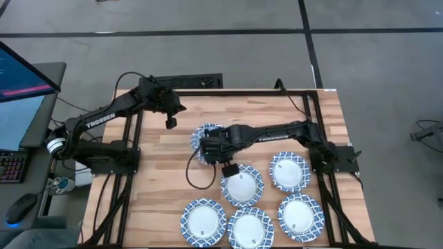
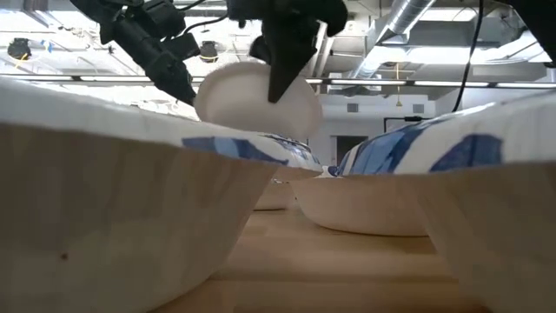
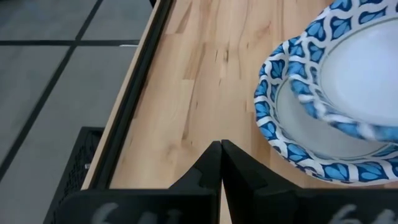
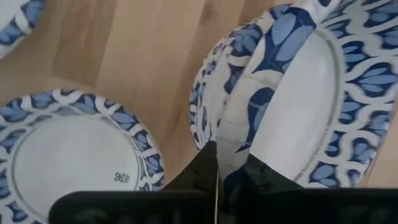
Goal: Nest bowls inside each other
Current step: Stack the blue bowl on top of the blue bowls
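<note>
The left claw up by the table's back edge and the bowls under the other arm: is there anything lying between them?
No. In the high view only bare wooden table separates the left gripper, shut and empty, from the bowl stack; the left wrist view agrees.

Overhead downward, table-level close behind bowls (image 2: 113, 226), both wrists share them

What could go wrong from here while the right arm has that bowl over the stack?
1. The right end effector pinches the tilted bowl only at its rim; it could slip or land crooked on the stack.
2. Bowls lie close beneath the right arm; pulling back low might nudge them.
3. The left end effector, shut, hovers beside the stack, so the arms could crowd each other.
</note>
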